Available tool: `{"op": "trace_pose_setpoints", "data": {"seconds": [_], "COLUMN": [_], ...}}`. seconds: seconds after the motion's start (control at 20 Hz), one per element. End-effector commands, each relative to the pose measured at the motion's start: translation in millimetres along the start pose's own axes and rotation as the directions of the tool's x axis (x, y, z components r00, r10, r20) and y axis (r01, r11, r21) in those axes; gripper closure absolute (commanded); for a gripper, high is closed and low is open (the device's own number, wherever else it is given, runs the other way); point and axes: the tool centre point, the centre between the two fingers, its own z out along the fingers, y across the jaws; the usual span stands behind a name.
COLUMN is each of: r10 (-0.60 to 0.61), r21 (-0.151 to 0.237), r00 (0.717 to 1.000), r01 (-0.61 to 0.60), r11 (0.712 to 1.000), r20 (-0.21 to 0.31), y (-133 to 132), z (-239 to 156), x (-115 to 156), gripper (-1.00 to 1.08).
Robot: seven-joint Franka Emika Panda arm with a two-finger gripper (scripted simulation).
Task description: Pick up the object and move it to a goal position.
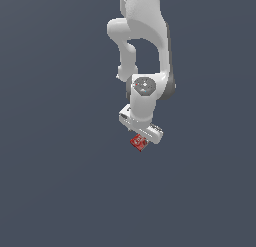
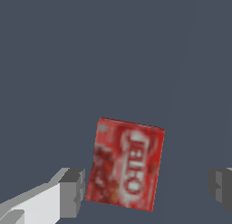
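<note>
From the wrist view I see the small red flat rectangular box with white print on its face (image 2: 126, 163) lying between the two grey finger pads (image 2: 72, 192) of the white robot gripper (image 2: 147, 189). The box is rotated slightly relative to the line between the pads. One pad sits just beside one long edge of the box; I cannot tell whether it touches. The other pad stands well apart from the opposite edge, with dark surface visible in the gap. I therefore read the jaws as spread, not pinching the box.

Beyond the box, I see only the plain dark grey-blue surface (image 2: 68, 60) in this view.

In the exterior view, the box (image 1: 138, 142) shows as a small red patch directly below the gripper (image 1: 142, 136), partly covered by the gripper body. I cannot tell from this view whether the box rests on the surface (image 1: 55, 191) or is raised off it. Above the box, the white jointed arm (image 1: 145, 41) rises to the upper edge of the view.
</note>
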Motion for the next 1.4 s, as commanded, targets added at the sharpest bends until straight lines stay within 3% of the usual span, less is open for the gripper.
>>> {"op": "trace_pose_setpoints", "data": {"seconds": [0.0,0.5,0.95,1.35], "r10": [0.049,0.156,0.162,0.166], "r21": [0.001,0.004,0.004,0.005], "r00": [0.999,0.988,0.987,0.986], "r01": [-0.049,-0.156,-0.162,-0.166], "r11": [0.999,0.988,0.987,0.986], "r20": [-0.002,-0.006,-0.006,-0.006], "y": [-3,-9,-10,-9], "z": [5,15,21,56], "x": [-4,-13,-14,-15], "gripper": [-0.92,-0.92,-0.92,-0.92]}}
